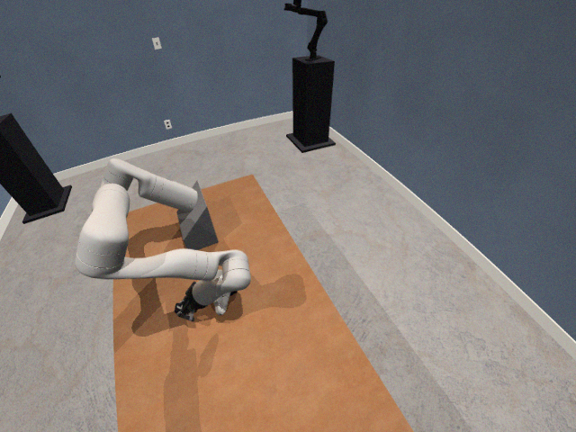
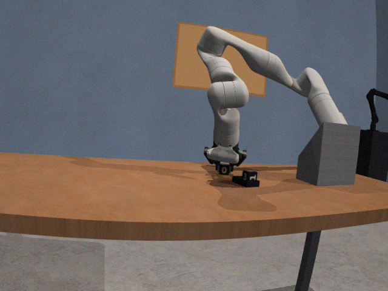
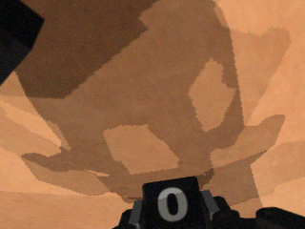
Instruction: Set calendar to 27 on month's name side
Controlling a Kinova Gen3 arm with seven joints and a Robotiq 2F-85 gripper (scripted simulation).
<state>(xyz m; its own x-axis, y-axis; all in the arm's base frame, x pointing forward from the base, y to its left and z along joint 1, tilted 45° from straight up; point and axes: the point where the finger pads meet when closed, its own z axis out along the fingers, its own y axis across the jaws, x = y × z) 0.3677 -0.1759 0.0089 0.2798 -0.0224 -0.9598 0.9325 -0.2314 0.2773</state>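
The orange-brown tabletop [image 1: 279,363] [image 2: 119,194] [image 3: 267,167] looks like wood to me, crossed by the arm's broad shadows, with grey mottled floor [image 1: 464,320] [image 2: 188,263] around it and blue walls [image 1: 223,69] [image 2: 94,78] beyond. A tan board [image 2: 191,59] hangs on the wall behind the arm [image 1: 103,228] [image 2: 227,94], and a black pedestal [image 1: 312,102] stands on the floor, well apart from the table. The grey angled mount [image 1: 200,229] [image 2: 338,153] sits near one end of the tabletop. Nearer the middle, seen from the side, the gripper [image 1: 184,316] [image 2: 224,167] [image 3: 173,210] points down, its fingers pinching a black cube [image 2: 224,170] [image 3: 159,196] by two opposite sides, a pale 0 facing out; I can't tell whether its underside touches the wood. Near it, the small black tray [image 2: 237,180] lies on the tabletop with the other cube [image 2: 250,176] at one end, showing a 3 and a 1 tipped on its side. Both tray and pinched cube are well in from the front edge, and the tray has room beside its cube. From above, the arm hides the tray.
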